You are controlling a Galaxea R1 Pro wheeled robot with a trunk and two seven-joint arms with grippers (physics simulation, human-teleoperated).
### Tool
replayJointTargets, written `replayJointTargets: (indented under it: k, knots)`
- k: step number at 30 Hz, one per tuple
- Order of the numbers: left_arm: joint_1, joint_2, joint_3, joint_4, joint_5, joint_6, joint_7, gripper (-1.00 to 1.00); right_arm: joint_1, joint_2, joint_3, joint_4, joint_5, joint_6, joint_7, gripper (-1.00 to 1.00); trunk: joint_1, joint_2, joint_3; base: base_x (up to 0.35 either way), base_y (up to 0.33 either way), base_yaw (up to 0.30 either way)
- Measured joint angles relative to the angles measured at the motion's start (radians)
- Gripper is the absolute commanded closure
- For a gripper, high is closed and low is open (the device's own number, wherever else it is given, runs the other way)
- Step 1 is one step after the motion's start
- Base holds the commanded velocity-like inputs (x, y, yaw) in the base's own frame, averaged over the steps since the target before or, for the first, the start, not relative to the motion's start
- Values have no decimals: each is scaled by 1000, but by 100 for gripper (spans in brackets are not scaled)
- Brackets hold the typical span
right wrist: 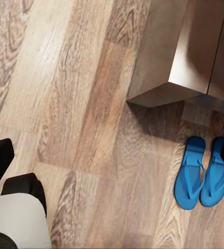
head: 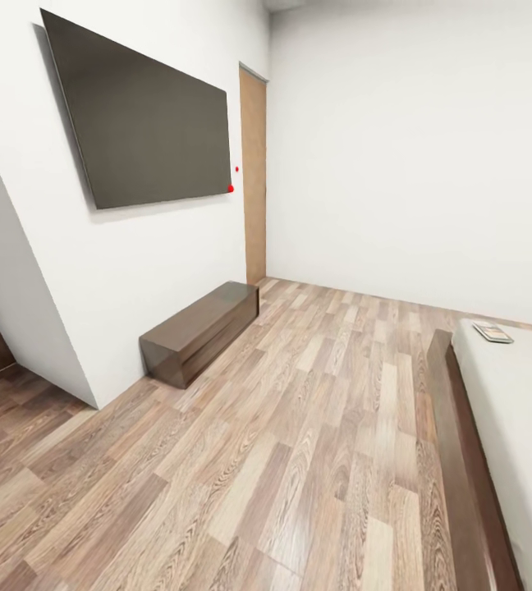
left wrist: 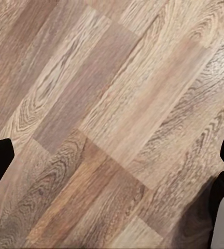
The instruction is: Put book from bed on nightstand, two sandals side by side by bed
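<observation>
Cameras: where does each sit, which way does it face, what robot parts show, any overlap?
Head: high, looking forward and down at TV, console, bed with book.
Left wrist: straight down at floor; dark jaw tips at both edges.
Right wrist: down at sandals beside bed corner; dark jaw tip at edge.
Shared: plank floor; bed in head and right wrist.

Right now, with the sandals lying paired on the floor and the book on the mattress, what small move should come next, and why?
Probably roll the base closer along the bed toward the book. The two sandals already lie side by side near the bed frame's corner, while the book rests at the mattress's far end, seemingly beyond either arm's reach.
</observation>
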Motion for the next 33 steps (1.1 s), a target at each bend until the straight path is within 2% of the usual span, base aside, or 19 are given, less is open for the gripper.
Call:
replayJointTargets:
  k: [3, 7, 8, 20, 24, 33]
  knots:
    - [0, 0, -9, 0, 0, 0, -1, -100, 0, 2, 0, 0, 0, 0, 0, -100, -12, 21, 9, 0, 0, -1]
    - [0, -9, -46, -1, -2, 1, -2, -100, 6, 18, 1, 0, 1, -1, 4, -100, -27, 49, 22, 0, 0, 0]
    - [0, -9, -46, -1, -1, 1, -2, -100, 6, 18, 1, 0, 1, -1, 4, -100, -31, 56, 25, 0, 0, 0]
    - [0, -48, -120, -2, -2, 2, -4, -100, 21, 65, 4, 0, 2, -1, 8, -100, -77, 140, 63, 0, 0, 0]
    - [0, -66, -159, -2, -2, 2, -4, -100, 24, 82, 5, 0, 2, -1, 8, -100, -92, 168, 75, 0, 0, 0]
    - [0, -86, -190, -2, -2, 2, -5, -100, 28, 94, 5, 1, 2, 0, 10, -100, -127, 231, 103, 0, 0, 0]
